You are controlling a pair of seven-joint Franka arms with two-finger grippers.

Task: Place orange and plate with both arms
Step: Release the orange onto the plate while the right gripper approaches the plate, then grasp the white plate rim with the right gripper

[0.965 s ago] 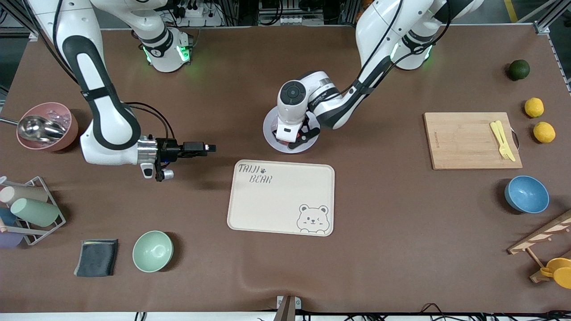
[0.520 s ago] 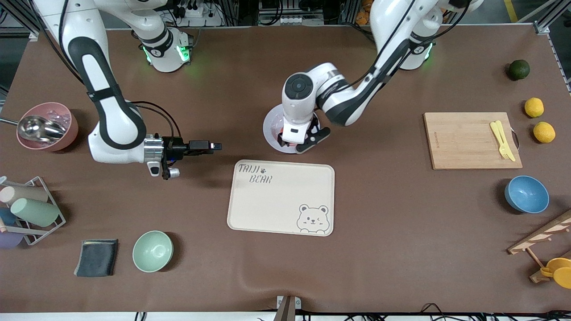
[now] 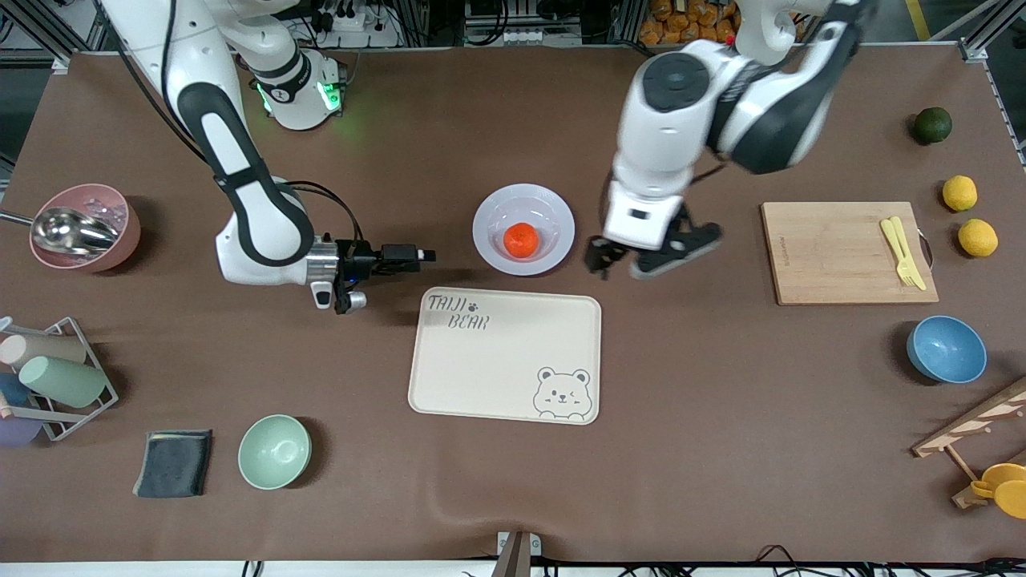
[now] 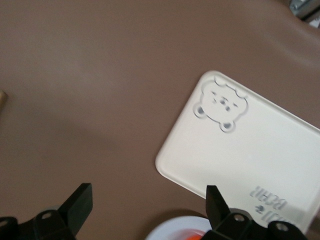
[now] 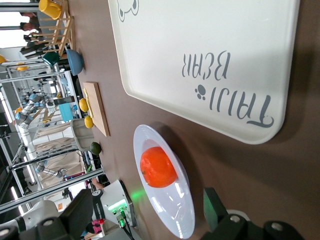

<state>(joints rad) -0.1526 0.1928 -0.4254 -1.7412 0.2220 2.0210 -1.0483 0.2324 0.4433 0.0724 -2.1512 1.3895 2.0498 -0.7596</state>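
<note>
The orange (image 3: 522, 239) sits right in the sunken middle of the plate (image 3: 488, 215), and the plate rests on the brown table (image 3: 681, 417) just a bit farther from the front camera than the cream bear tray (image 3: 505, 354) — close to its edge but not touching it. In the right wrist view you get the same thing from low down: orange (image 5: 158, 167) in the plate (image 5: 172, 212), tray (image 5: 210, 55) right beside it.

Left gripper (image 3: 651, 258) is up in the air over bare table, between the plate and the wooden cutting board (image 3: 834, 256). Its fingers are spread wide apart with nothing between them. The left wrist view shows those fingers (image 4: 75, 202) splayed, looking down on the tray's bear corner (image 4: 222, 106), with a sliver of the plate and orange at the frame edge.

Right gripper (image 3: 426, 256) reaches in from the right arm's end, held low and sideways, pointing at the plate — it stops short of the rim, no contact. Its fingers (image 5: 82, 210) stand apart too, empty.

Other stuff around: a yellow fork (image 3: 902, 251) on the cutting board, two lemons (image 3: 968, 215) and a dark green fruit (image 3: 932, 125) past it, a blue bowl (image 3: 946, 349), a green bowl (image 3: 274, 451), and a pink bowl (image 3: 119, 216) with a metal scoop (image 3: 72, 230).
</note>
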